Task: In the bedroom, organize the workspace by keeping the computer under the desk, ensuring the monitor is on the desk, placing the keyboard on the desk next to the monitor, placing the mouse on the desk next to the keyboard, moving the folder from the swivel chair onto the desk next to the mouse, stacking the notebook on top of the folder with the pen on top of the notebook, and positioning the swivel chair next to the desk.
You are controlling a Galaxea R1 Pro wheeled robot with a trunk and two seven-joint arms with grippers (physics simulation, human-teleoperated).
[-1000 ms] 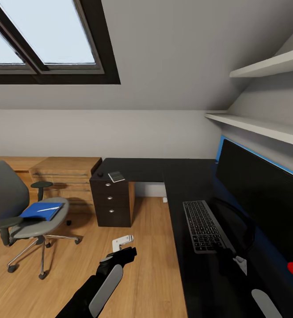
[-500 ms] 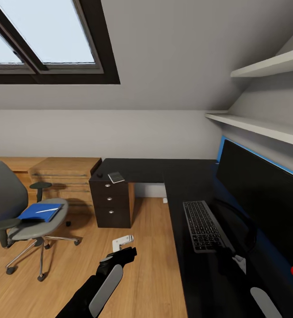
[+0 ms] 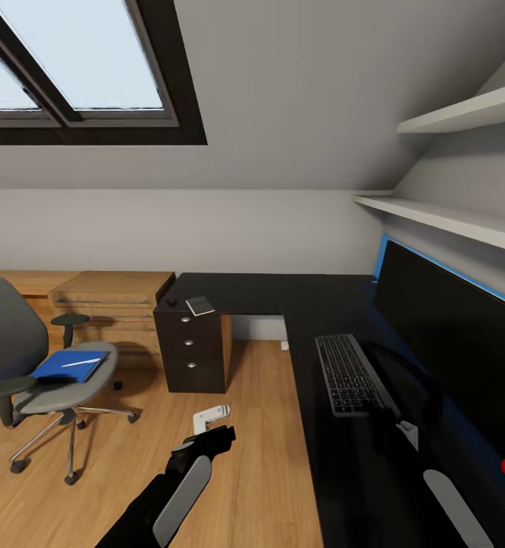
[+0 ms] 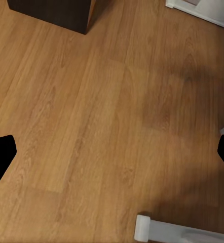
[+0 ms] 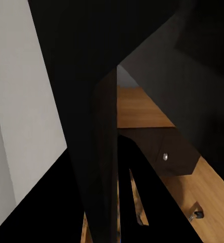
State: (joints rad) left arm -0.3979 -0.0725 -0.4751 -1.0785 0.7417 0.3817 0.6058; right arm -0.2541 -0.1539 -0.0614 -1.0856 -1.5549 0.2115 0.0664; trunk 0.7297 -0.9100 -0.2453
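The dark keyboard [image 3: 349, 374] lies lengthwise on the black desk [image 3: 260, 293], in front of the wide monitor [image 3: 450, 335]. My right gripper [image 3: 387, 432] is at the keyboard's near end and seems shut on it; in the right wrist view a dark slab [image 5: 104, 152] runs edge-on from the camera. The left gripper [image 3: 211, 441] [image 4: 112, 152] hangs open over the wood floor. The blue folder [image 3: 71, 365] with the pale pen [image 3: 84, 361] on it rests on the grey swivel chair [image 3: 23, 365]. The notebook [image 3: 200, 305] and a small black lump [image 3: 173, 302], perhaps the mouse, sit above the drawers. The computer is out of view.
A black drawer unit [image 3: 193, 350] stands under the desk's far wing, with a low wooden cabinet [image 3: 111, 301] beside it. A white object [image 3: 211, 416] [image 4: 165, 231] lies on the floor by my left gripper. Shelves [image 3: 450, 217] overhang the monitor. Open floor lies between chair and desk.
The keyboard and my right gripper have moved together along the desk, away from me. The view shifted slightly at first. The left arm has stayed put.
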